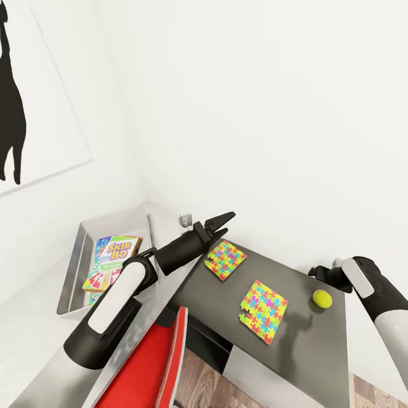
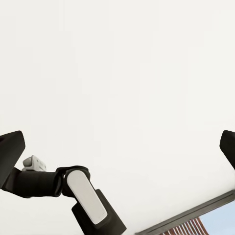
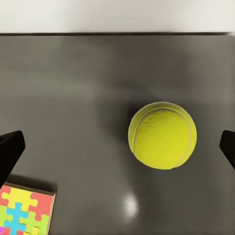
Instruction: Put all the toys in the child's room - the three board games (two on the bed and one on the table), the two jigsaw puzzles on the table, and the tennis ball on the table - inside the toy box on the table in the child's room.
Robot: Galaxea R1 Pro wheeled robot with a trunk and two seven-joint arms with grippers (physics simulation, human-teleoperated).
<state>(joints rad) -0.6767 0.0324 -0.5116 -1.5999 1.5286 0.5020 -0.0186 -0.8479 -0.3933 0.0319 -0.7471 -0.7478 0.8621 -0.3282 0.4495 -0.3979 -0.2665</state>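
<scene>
Nearest the camera, head view: a red panel with a pale edge (image 1: 148, 362), standing low between the left arm and the dark grey desk (image 1: 317, 351); what it belongs to cannot be told. Wood-plank floor (image 1: 198, 385) shows below it.

Left arm, black and white, reaching forward to the desk's far-left corner. Left hand (image 1: 221, 223): fingers parted, nothing between them, held above the desk surface. In the left wrist view the two dark fingertips (image 2: 12, 147) stand far apart at the frame edges, with white wall beyond and the right arm's white-and-black forearm (image 2: 83, 196) crossing between.

Dark grey desk, items lying flat:
- Jigsaw puzzle, nearer (image 1: 263, 310): multicoloured piece pattern, yellow, pink, blue, green. No lettering readable.
- Jigsaw puzzle, farther (image 1: 225, 259): same pattern, just beside the left hand's tips, apart from the first.
- Tennis ball (image 1: 322, 298): yellow-green, resting on the desk right of the nearer puzzle. The right wrist view shows its curved seam (image 3: 162, 142) and a corner of one puzzle (image 3: 24, 210).

Right hand (image 1: 331, 277): close over the ball, dark fingers seen from behind. In its wrist view the fingertips (image 3: 10, 149) sit wide apart on either side of the ball, touching nothing.

Farther left, on a pale desk top (image 1: 34, 317): toy box (image 1: 76, 249), pale grey, sloping sides, no lid. Inside, a board game (image 1: 112, 262) printed "SKIP-BO" in purple lettering on white.

Farthest: white walls; black silhouette print (image 1: 11, 102) on the left wall.
</scene>
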